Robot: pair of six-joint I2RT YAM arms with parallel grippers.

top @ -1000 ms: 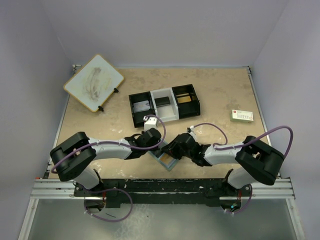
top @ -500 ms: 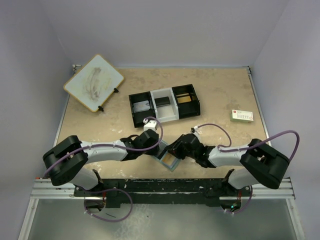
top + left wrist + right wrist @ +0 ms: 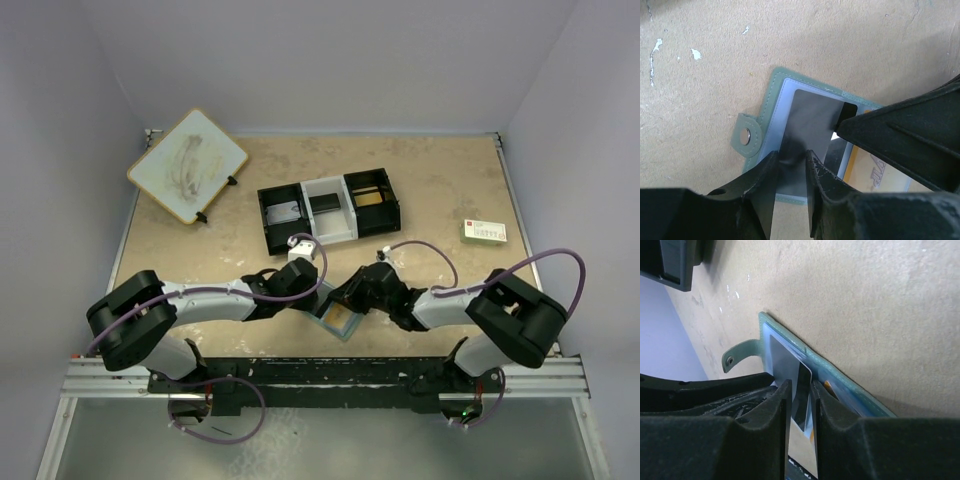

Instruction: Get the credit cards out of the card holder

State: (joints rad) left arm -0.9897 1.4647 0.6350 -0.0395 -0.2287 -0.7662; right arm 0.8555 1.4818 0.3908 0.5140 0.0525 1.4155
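The grey-green card holder [image 3: 337, 321] lies open on the table between both arms. In the left wrist view its clasp tab [image 3: 746, 136] points left, a grey credit card [image 3: 810, 117] lies on the left panel and an orange-gold credit card [image 3: 874, 175] sits in the right pocket. My left gripper [image 3: 791, 156] is open a little, its fingertips resting on the holder's near edge astride the grey card. My right gripper [image 3: 801, 385] is closing on the grey card's raised corner [image 3: 804, 382], which stands up out of the holder [image 3: 840, 375].
A black-and-white three-compartment tray [image 3: 330, 210] stands behind the holder, its corner also in the right wrist view [image 3: 675, 260]. A white box with print [image 3: 485, 232] lies at the right. A tilted whiteboard [image 3: 188, 165] sits at the back left.
My left jaws have parted from shut and settled over the holder. The right jaws have narrowed on the grey card, and the right wrist has barely moved.
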